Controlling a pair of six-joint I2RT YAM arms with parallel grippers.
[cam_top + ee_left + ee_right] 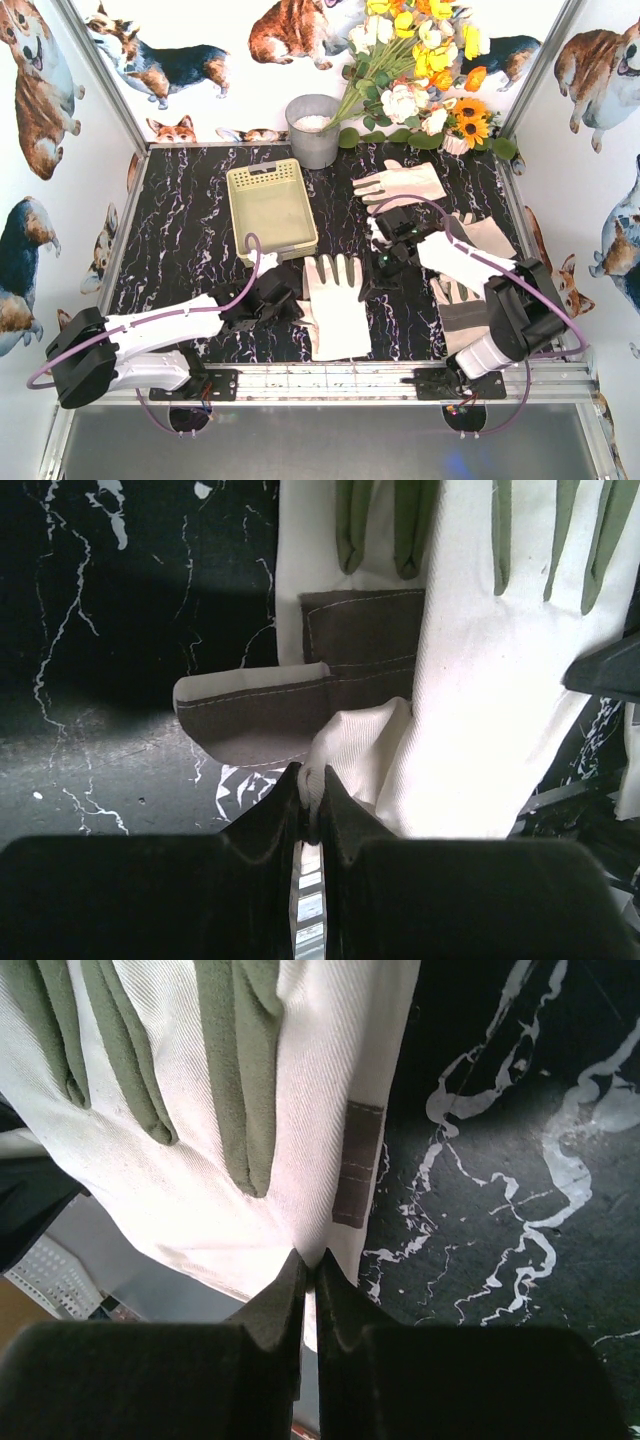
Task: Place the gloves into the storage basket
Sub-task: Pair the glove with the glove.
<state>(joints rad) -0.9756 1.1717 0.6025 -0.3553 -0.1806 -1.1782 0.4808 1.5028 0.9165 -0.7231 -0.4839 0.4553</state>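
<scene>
The gloves are cream-white with grey-brown patches and olive-green strips along the fingers; the storage basket is pale yellow-green. The table is black marble veined in white; the bucket is grey; the flowers are yellow, white and orange; the walls are white with corgi prints.

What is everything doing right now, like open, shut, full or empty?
storage basket: upright, empty
middle glove: held just above the table, pinched at both sides
left gripper: shut on the middle glove
right gripper: shut on the middle glove
far glove: lying flat, untouched
gloves by right arm: lying flat, partly hidden
bucket: upright, something white inside
</scene>
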